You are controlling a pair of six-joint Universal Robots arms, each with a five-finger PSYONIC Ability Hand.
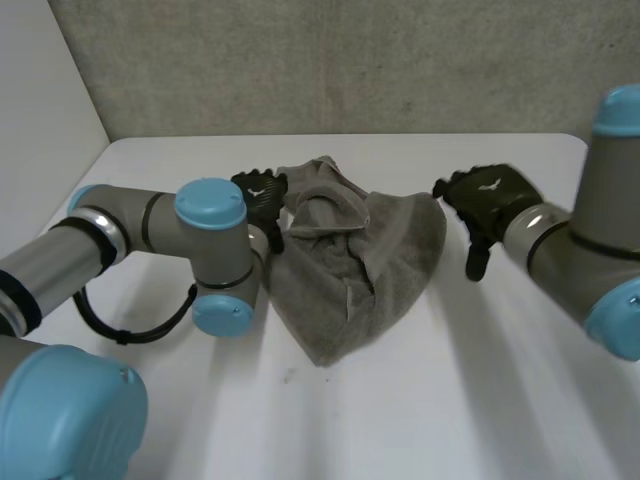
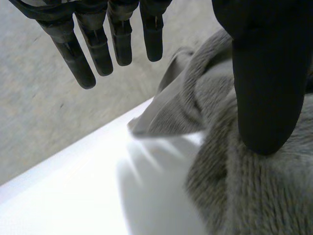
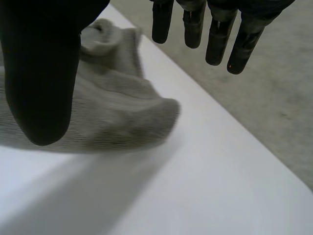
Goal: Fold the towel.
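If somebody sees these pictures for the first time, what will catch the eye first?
A crumpled grey towel lies in a heap on the white table. The black left robot hand and right robot hand flank it, one at each side, both open with straight fingers and gripping nothing.

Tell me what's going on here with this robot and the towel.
A grey towel lies crumpled and unfolded on the white table, between the robot's two hands. The left hand is at the towel's left edge with its fingers straight and its thumb over the cloth. The right hand is by the towel's right corner, also open. Neither hand is gripping the towel, so no fold has been made yet.
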